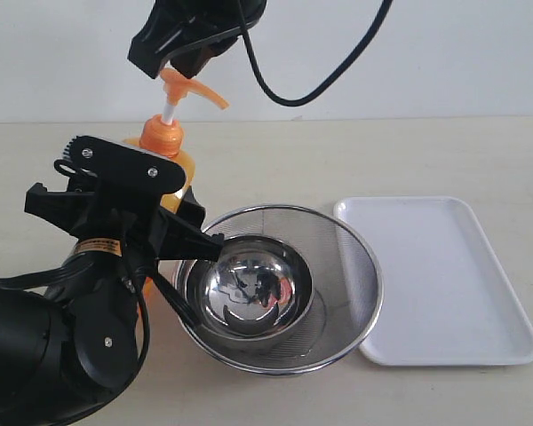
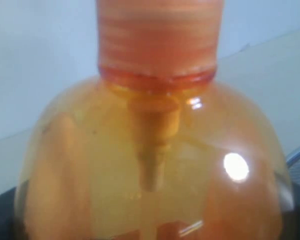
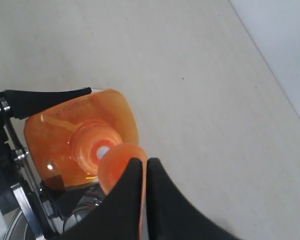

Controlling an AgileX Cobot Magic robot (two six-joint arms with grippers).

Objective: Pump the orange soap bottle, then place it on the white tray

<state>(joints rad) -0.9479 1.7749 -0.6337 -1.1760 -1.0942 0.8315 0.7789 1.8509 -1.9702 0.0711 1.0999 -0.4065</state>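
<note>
the tall translucent orange plastic soap bottle (image 1: 183,169) has an orange pump head (image 1: 194,89) on a white stem (image 1: 169,112). the flat rectangular plastic tray (image 1: 444,266) is plain white. the round mesh strainer (image 1: 346,257) and bowl (image 1: 258,288) are shiny steel grey. the left gripper (image 1: 173,209) and right gripper (image 1: 173,58) are black; the table (image 1: 409,160) is pale beige.

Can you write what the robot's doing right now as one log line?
left gripper: holds bottle | right gripper: shut, over pump head | tray: bottle not there yet
</note>
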